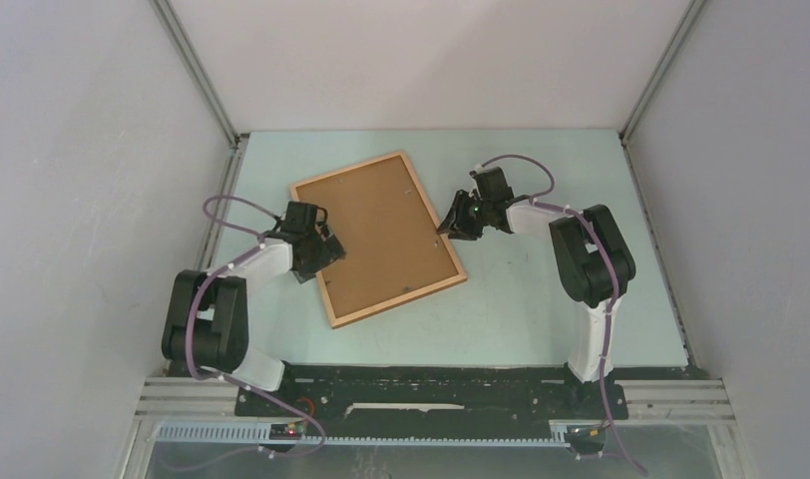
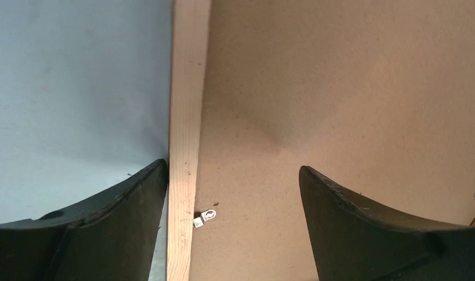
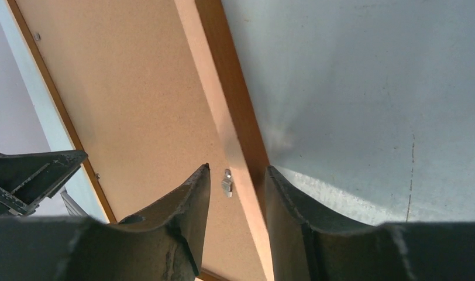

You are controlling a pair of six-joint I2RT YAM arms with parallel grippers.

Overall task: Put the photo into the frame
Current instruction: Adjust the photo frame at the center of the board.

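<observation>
As both straddled opposite rails of the frame (image 2: pixel 185 117), gripping nothing, the left jaws stood wide and the right jaws narrower around a tab (image 3: pixel 227 182), likely to turn it. The board (image 2: pixel 340 88) filled the frame, flat on the worktop (image 2: pixel 77 88); the photo was hidden, presumably beneath.

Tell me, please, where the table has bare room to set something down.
Free: the far strip of table beyond the frame, and the near strip between it and the arm bases. Crowded: the frame's sides, where the left pincer and right pincer stand.
</observation>
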